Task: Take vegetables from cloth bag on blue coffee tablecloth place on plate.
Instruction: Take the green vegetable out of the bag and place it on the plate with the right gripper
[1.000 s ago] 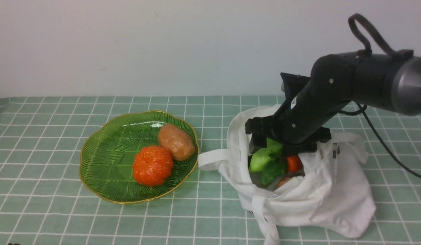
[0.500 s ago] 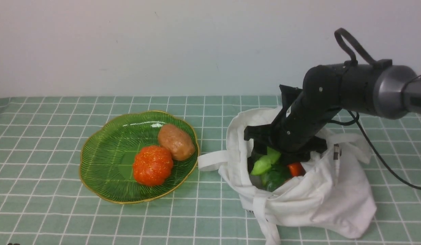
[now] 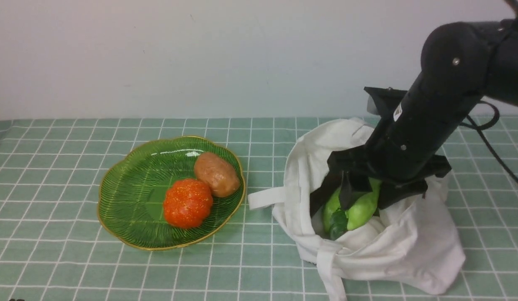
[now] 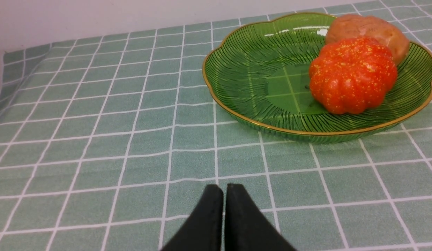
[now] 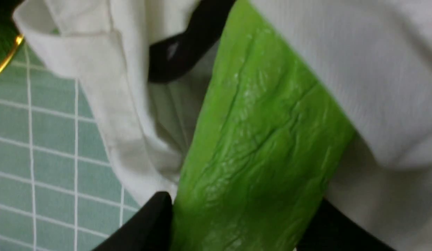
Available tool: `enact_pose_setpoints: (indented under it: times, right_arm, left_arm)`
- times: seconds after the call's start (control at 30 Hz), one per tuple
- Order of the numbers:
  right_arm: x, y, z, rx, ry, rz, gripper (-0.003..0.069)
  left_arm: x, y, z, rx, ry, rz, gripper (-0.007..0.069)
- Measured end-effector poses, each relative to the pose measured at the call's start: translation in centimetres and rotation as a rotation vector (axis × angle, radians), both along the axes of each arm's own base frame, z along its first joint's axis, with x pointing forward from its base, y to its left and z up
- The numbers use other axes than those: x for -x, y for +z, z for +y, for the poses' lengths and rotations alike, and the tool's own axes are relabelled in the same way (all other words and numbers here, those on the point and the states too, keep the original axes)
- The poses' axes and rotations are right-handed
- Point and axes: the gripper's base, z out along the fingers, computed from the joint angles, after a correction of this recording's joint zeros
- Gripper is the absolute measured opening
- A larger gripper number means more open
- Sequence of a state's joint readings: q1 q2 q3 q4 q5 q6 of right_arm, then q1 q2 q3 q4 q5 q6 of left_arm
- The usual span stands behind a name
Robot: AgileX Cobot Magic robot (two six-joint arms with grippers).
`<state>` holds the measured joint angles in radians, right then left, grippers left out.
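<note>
The white cloth bag (image 3: 393,246) stands open on the checked tablecloth (image 3: 259,259), right of the green ribbed plate (image 3: 112,188). My right gripper (image 3: 363,196) is at the bag's mouth, shut on the pale green gourd (image 3: 361,211), which is still inside the bag. In the right wrist view the gourd (image 5: 258,150) fills the space between the black fingers (image 5: 149,223), with the bag cloth (image 5: 359,69) around it. A darker green cucumber (image 3: 337,223) lies in the bag below. My left gripper (image 4: 224,190) is shut and empty over the cloth, short of the plate (image 4: 237,101).
An orange-red pumpkin (image 3: 188,202) and a brown potato (image 3: 217,173) lie on the plate's right half; both show in the left wrist view (image 4: 352,75) (image 4: 369,28). A bag strap (image 3: 265,196) lies toward the plate. A wall runs behind the table.
My right gripper dipped into the bag, then rose and shifted right with the pale green gourd in it. The bag's mouth is pulled up. The small orange-red piece is hidden now.
</note>
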<state>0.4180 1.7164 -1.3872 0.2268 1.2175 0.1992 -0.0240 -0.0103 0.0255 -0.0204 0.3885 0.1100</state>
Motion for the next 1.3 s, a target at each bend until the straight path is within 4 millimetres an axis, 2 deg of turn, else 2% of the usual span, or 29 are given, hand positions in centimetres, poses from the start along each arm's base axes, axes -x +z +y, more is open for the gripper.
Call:
enact_pose_setpoints:
  times: [0.23, 0.37, 0.47, 0.57, 0.6, 0.67, 0.8, 0.9, 0.97, 1.03, 1.07, 1.1, 1.2, 1.3]
  right_arm:
    - [1.0, 0.2, 0.4, -0.078, 0.064, 0.027, 0.0409]
    - [2.5, 0.5, 1.6, -0.156, 0.124, 0.050, 0.0409]
    - [3.7, 1.5, 2.8, -0.223, 0.174, 0.042, 0.0409]
    - [5.3, 4.1, 4.8, -0.336, 0.301, -0.018, 0.0409]
    - [5.3, 4.2, 4.9, -0.340, 0.307, -0.021, 0.0409]
    - [5.3, 5.7, 6.3, -0.414, 0.391, -0.130, 0.0409]
    - [3.9, 6.8, 8.8, -0.497, 0.466, -0.243, 0.0409]
    - [2.3, 6.2, 11.2, -0.530, 0.491, -0.252, 0.0409]
    - [1.1, 5.3, 13.5, -0.538, 0.520, -0.256, 0.0409]
    - [0.5, 4.8, 14.9, -0.541, 0.537, -0.260, 0.0409]
    - [-0.1, 4.0, 16.8, -0.544, 0.561, -0.265, 0.0409]
    - [-0.1, 3.9, 17.0, -0.543, 0.565, -0.265, 0.0409]
    - [-1.3, 1.4, 20.5, -0.532, 0.598, -0.261, 0.0409]
    - [-2.5, -0.9, 22.5, -0.516, 0.566, -0.260, 0.0409]
  left_arm:
    - [0.0, 0.0, 0.0, 0.000, 0.000, 0.000, -0.0008]
    - [0.0, 0.0, 0.0, 0.000, 0.000, 0.000, -0.0008]
    - [0.0, 0.0, 0.0, 0.000, 0.000, 0.000, -0.0008]
    - [0.0, 0.0, 0.0, 0.000, 0.000, 0.000, -0.0008]
    - [0.0, 0.0, 0.0, 0.000, 0.000, 0.000, -0.0008]
    - [0.0, 0.0, 0.0, 0.000, 0.000, 0.000, -0.0008]
    - [0.0, 0.0, 0.0, 0.000, 0.000, 0.000, -0.0008]
    - [0.0, 0.0, 0.0, 0.000, 0.000, 0.000, -0.0008]
    - [0.0, 0.0, 0.0, 0.000, 0.000, 0.000, -0.0008]
    - [0.0, 0.0, 0.0, 0.000, 0.000, 0.000, -0.0008]
    - [0.0, 0.0, 0.0, 0.000, 0.000, 0.000, -0.0008]
    - [0.0, 0.0, 0.0, 0.000, 0.000, 0.000, -0.0008]
    - [0.0, 0.0, 0.0, 0.000, 0.000, 0.000, -0.0008]
    - [0.0, 0.0, 0.0, 0.000, 0.000, 0.000, -0.0008]
